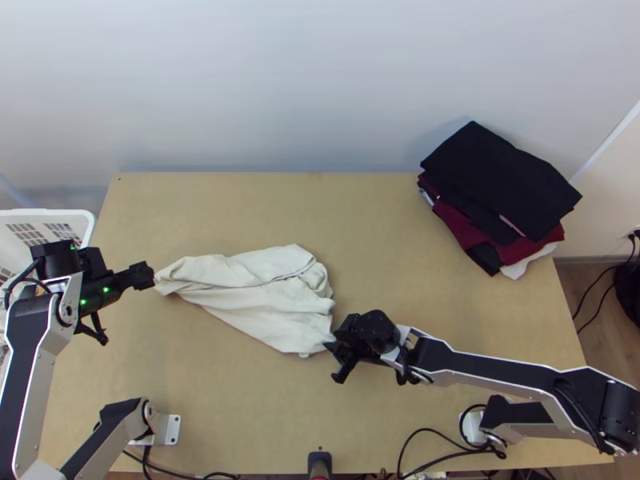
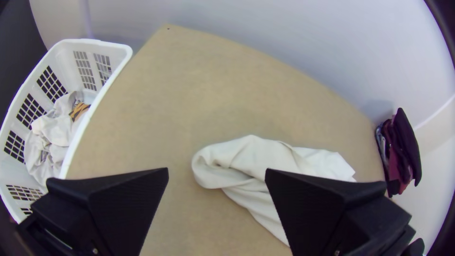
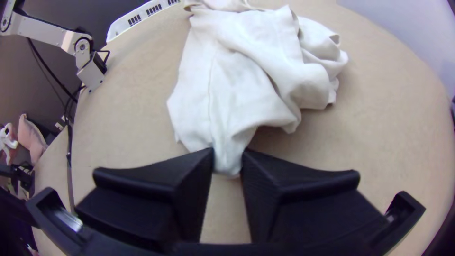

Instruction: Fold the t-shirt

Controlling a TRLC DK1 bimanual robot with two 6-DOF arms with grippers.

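Read on a clock laid over the table (image 1: 240, 200), with 12 at the far edge, the white laundry basket (image 1: 60, 214) stands just past the table's edge, between 9 and 10 o'clock. Its sides are slotted, its top is open, and inside lies a crumpled heap of whitish cloth (image 2: 54, 128) with a small orange-and-black striped piece (image 2: 79, 112) tucked against it toward the table.

The t-shirt (image 1: 264, 296), off-white, lies bunched and creased around the middle, spreading toward 9 o'clock. It is rumpled into a long, loose shape, with a narrow, rolled end pointing between 9 and 10 o'clock and a lower corner running out toward 4 o'clock.

The right gripper (image 1: 331, 348) is at that lower corner, its two fingers pinching a small gather of the cloth, with a bit poking out between them. The left gripper (image 1: 123, 302) is near 9 o'clock, beside the narrow end, with its fingers spread wide apart. Whether a finger touches the shirt there, I can't tell.

At 2 o'clock, by the table's far corner, sits a stack of folded clothes (image 1: 500, 180): black on top, dark red and more black beneath, and something white peeking out at the bottom. Black cables (image 1: 428, 432) loop along the near edge around 5 o'clock.
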